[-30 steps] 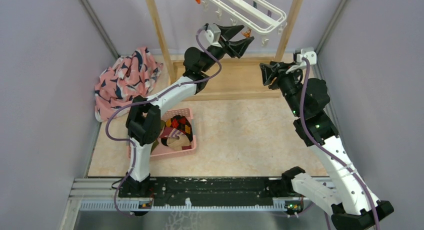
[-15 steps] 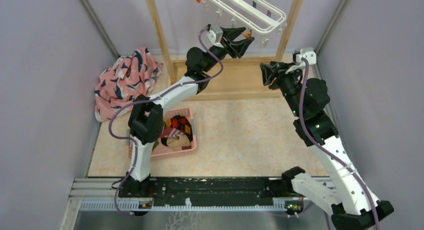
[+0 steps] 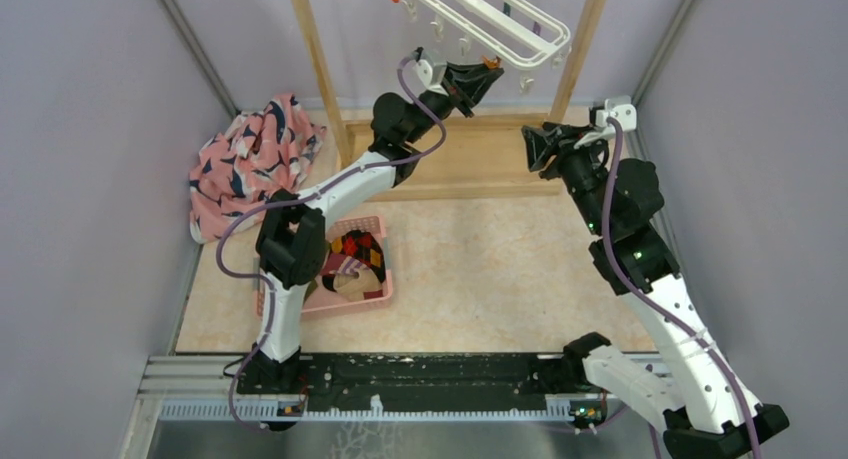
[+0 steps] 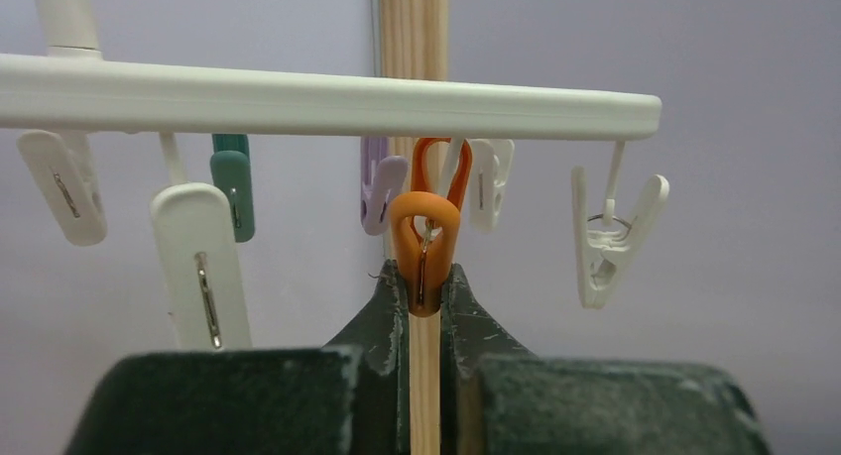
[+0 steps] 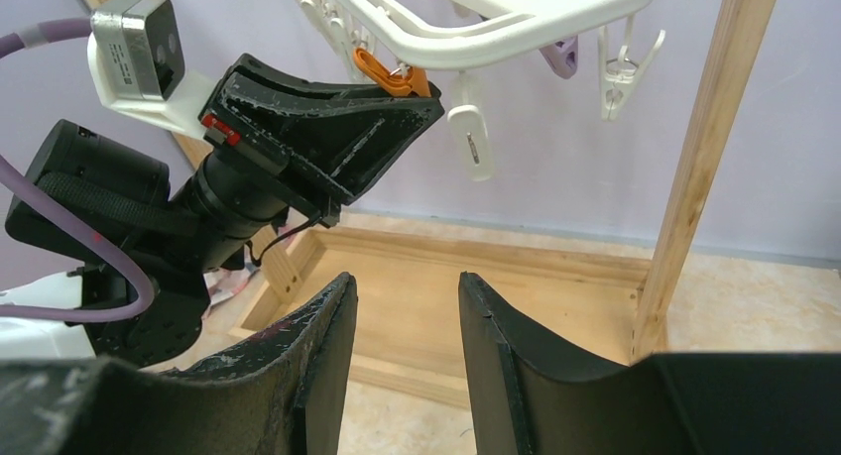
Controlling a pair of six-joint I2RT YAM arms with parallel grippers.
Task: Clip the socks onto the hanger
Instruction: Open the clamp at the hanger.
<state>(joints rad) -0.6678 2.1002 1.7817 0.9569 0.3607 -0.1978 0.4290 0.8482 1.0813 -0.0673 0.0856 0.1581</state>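
The white hanger [image 3: 503, 26] hangs from the wooden rack, with coloured clips under its bar [image 4: 327, 100]. My left gripper [image 3: 486, 73] is raised to it and shut on the lower end of an orange clip [image 4: 424, 247], which shows pinched between both fingers in the left wrist view. From the right wrist view the left gripper [image 5: 428, 90] meets the orange clip [image 5: 380, 66] under the hanger [image 5: 496, 17]. Patterned socks [image 3: 353, 260] lie in a pink basket [image 3: 376, 222] on the floor. My right gripper [image 3: 531, 145] is open and holds nothing, right of the hanger and lower [image 5: 402, 284].
Two wooden rack posts [image 3: 317, 69] [image 3: 579, 61] rise from a wooden base tray [image 3: 490, 164]. A pink patterned cloth [image 3: 252, 161] lies at the left. White clips [image 4: 204, 267] [image 4: 610, 247], a teal clip [image 4: 234, 182] and a lilac clip [image 4: 378, 189] hang beside the orange one.
My left gripper has stayed at the orange clip and shut on it; it stood open before. The right arm has barely moved.
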